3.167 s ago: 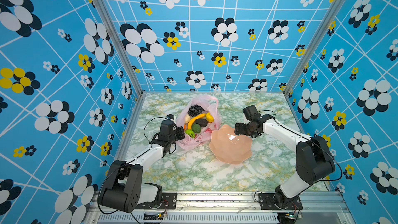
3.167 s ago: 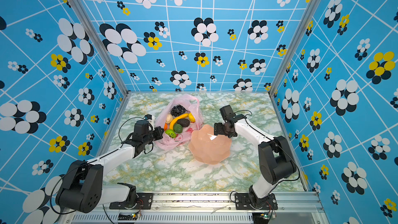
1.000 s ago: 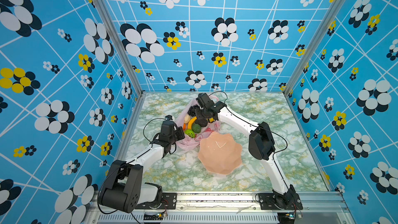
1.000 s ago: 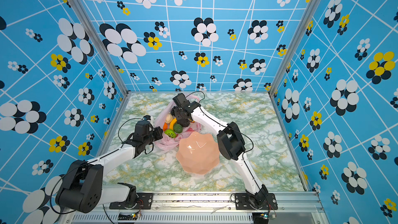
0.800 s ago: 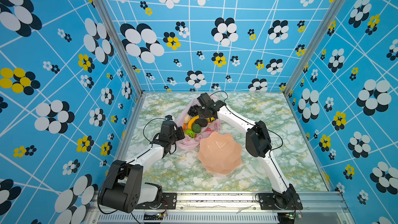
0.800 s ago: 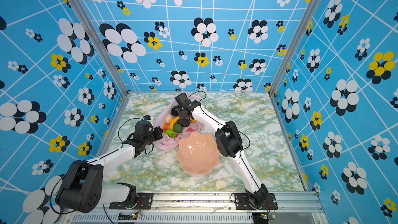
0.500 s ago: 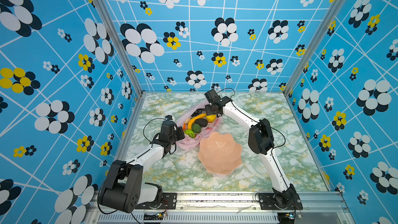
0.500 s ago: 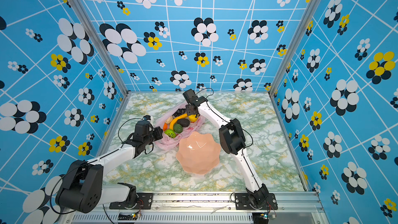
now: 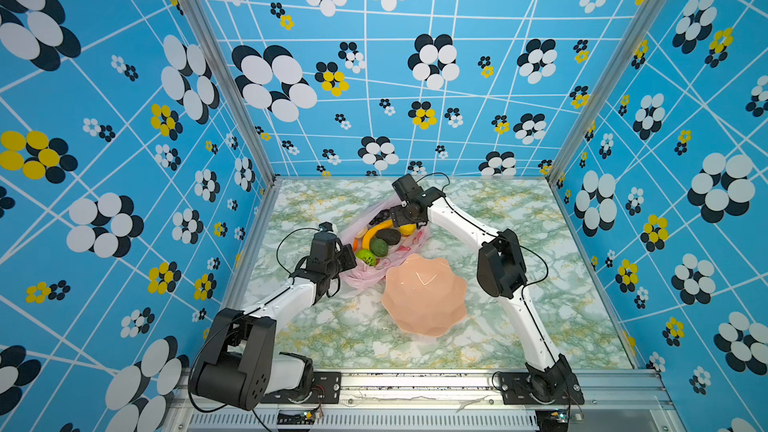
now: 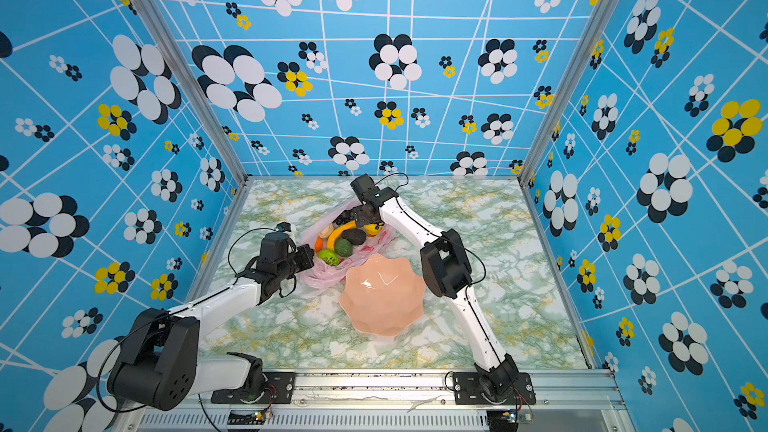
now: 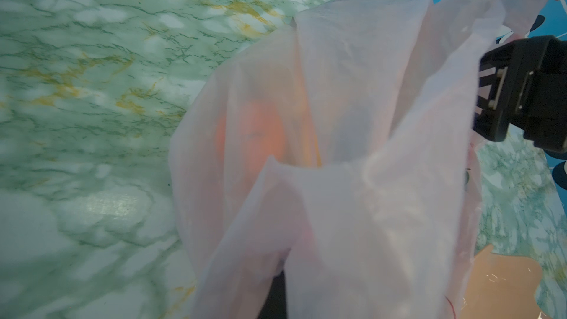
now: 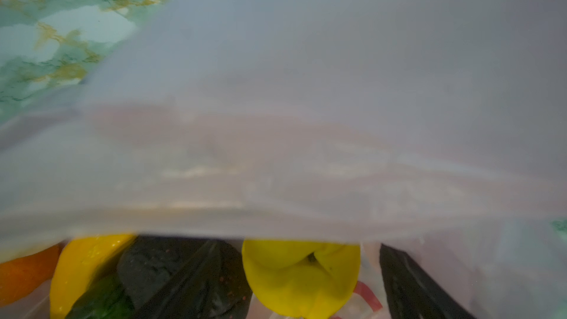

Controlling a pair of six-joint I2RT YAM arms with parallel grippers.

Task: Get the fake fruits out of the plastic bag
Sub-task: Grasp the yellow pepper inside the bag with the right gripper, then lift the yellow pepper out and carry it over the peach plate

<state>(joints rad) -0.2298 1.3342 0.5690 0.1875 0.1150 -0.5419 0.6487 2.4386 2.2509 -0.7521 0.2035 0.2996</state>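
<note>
Blue flowered walls (image 9: 498, 14) enclose a green marbled tabletop (image 9: 540, 251). Between its centre and far-left corner lies a thin translucent pink plastic bag (image 9: 409, 243), open. The left gripper (image 9: 348, 257) is clamped on its near rim. The right gripper (image 9: 400, 218), jaws apart, straddles a yellow ribbed plastic fruit (image 12: 300, 274); closing squarely, clear of the film, seems best. Bag and long yellow plastic banana (image 9: 371, 232) both run diagonally, near-left to far-right.

Marbled table (image 9: 540, 243): pink plastic bag (image 9: 409, 245), peach bowl (image 9: 424, 297).
</note>
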